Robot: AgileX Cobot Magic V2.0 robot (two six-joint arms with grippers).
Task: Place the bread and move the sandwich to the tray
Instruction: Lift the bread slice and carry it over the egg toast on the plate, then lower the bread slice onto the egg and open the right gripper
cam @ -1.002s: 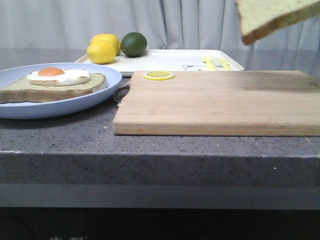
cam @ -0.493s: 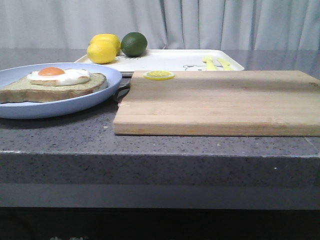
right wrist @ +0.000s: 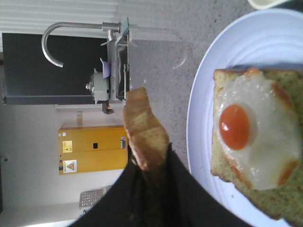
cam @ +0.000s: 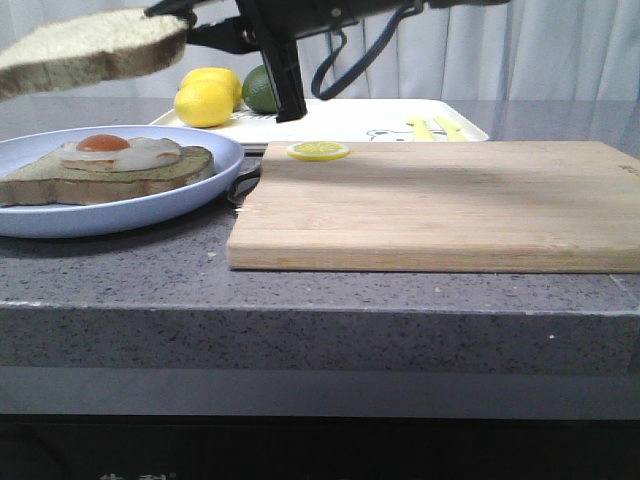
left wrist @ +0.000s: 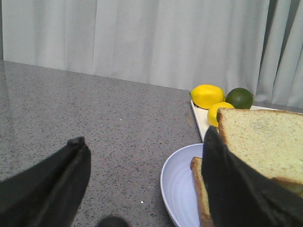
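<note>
The bread (cam: pixel 90 50), a plain slice with a brown crust, hangs in the air above the left part of the pale-blue plate (cam: pixel 150 208). My right gripper (cam: pixel 185 30) is shut on its edge, the arm reaching in from the right. In the right wrist view the bread (right wrist: pixel 144 137) shows edge-on between the black fingers (right wrist: pixel 175 189). The sandwich (cam: pixel 110 165), one slice with a fried egg (right wrist: pixel 251 137), lies on the plate. The white tray (cam: pixel 330 120) stands behind. My left gripper (left wrist: pixel 144 139) is open and holds nothing, beside the plate (left wrist: pixel 177 184) above the counter.
A large wooden board (cam: pixel 440 200) lies right of the plate, with a lemon slice (cam: pixel 318 150) at its back edge. The tray holds two lemons (cam: pixel 205 100), a lime (cam: pixel 262 88) and yellow cutlery (cam: pixel 430 125). A curtain hangs behind.
The bread was at the upper right a second ago, left the front view, and now hangs at the upper left over the plate. The right arm now reaches across the scene.
</note>
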